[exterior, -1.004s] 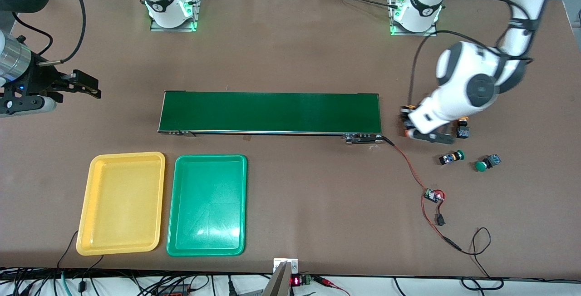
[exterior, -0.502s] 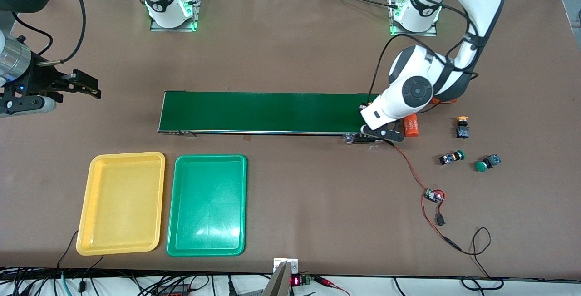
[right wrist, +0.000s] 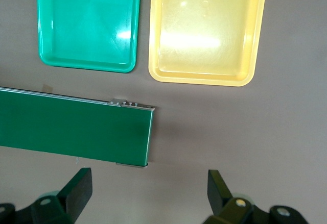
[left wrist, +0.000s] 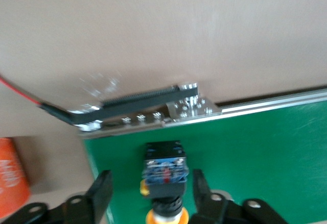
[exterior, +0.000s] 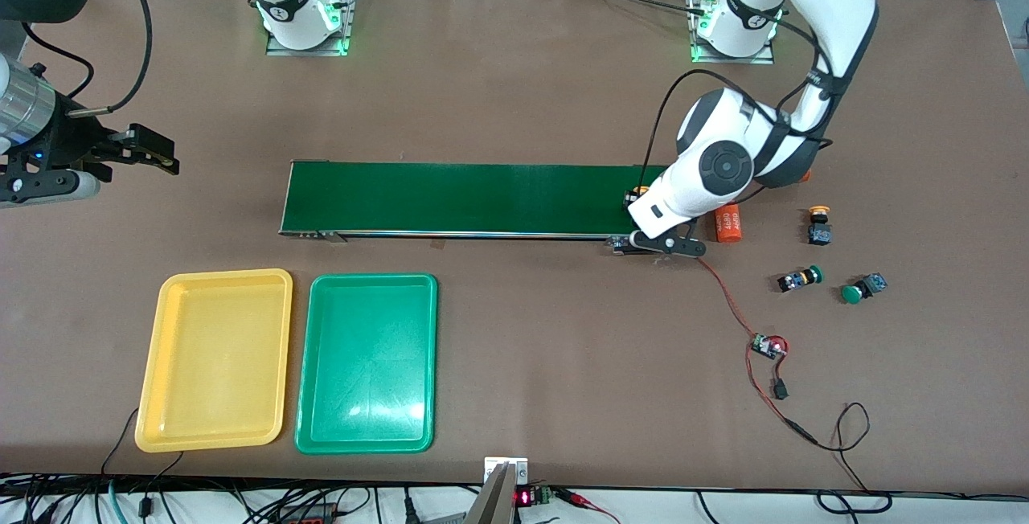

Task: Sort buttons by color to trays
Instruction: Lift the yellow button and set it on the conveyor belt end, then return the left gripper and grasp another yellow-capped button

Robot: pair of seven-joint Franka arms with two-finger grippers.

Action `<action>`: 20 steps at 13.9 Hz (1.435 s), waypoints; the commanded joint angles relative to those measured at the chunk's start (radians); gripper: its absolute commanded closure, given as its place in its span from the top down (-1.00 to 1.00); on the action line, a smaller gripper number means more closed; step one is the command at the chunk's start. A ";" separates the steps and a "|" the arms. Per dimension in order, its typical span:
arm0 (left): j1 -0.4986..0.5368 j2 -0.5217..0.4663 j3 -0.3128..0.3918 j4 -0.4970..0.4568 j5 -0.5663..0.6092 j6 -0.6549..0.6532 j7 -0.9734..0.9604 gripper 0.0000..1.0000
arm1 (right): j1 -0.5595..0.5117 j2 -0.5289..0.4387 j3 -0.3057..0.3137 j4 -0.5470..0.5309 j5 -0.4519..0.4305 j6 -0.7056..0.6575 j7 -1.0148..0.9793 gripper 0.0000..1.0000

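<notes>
L gripper (left wrist: 149, 196) hangs over conveyor belt (exterior: 474, 198) end, black fingers spread, gaps either side of yellow-capped button (left wrist: 164, 175) lying on matte green belt. R gripper (right wrist: 148, 196) waits, wide open, empty. Glossy rounded yellow tray (exterior: 215, 360) & green tray (exterior: 367, 363) empty.

The left gripper (left wrist: 150, 193), fingers parted around a yellow-capped button (left wrist: 164, 175), crowds the conveyor belt (exterior: 474, 198) at the left arm's end; an orange cylinder (exterior: 728, 223) stands just beside it.
</notes>
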 commanded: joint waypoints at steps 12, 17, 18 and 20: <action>0.605 -0.038 0.002 -0.119 0.005 -0.038 0.721 1.00 | -0.019 -0.004 -0.001 -0.012 0.019 0.002 -0.079 1.00; 0.633 0.014 0.007 -0.141 0.150 0.102 0.704 1.00 | -0.014 0.001 -0.001 -0.013 0.014 -0.003 -0.077 1.00; 0.631 0.023 0.007 -0.138 0.152 0.107 0.683 1.00 | -0.014 0.001 -0.001 -0.013 0.014 -0.001 -0.077 1.00; 0.633 0.046 0.010 -0.133 0.175 0.136 0.676 1.00 | -0.014 0.002 -0.001 -0.015 0.014 -0.003 -0.077 1.00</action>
